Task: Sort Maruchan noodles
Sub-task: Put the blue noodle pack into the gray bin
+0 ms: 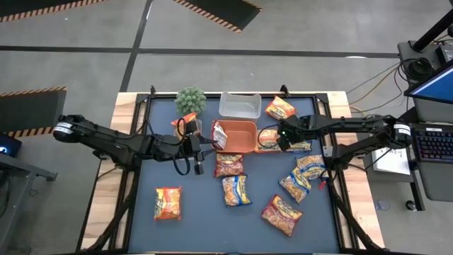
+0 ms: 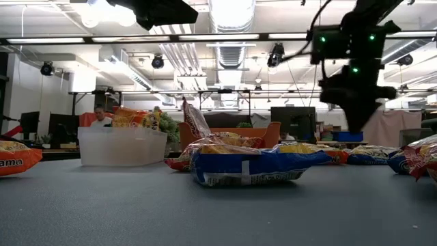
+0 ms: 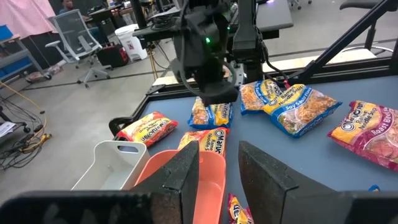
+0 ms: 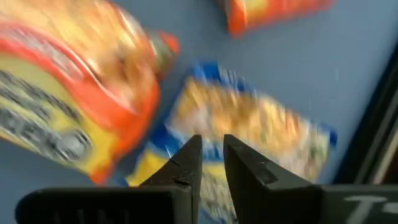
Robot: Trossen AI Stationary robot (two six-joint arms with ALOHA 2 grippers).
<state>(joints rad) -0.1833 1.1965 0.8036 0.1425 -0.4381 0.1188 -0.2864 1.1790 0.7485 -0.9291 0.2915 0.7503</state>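
Apparently right tool (image 1: 285, 137) above blue-and-yellow packet (image 1: 298, 146), beside orange tray (image 1: 241, 148).

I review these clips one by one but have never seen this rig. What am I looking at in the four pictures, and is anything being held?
Two dark robot arms work at a blue-topped table. One picture looks straight down, one looks level across the tabletop, and two come from cameras on the wrists. Ramen packets lie scattered, with an orange tray and a clear tub near the middle. The left gripper sits at the tray's edge, its fingers slightly apart, and nothing is held between them. The right gripper hangs just above a blue-and-yellow packet beside the tray, fingers nearly together; no packet shows between them.
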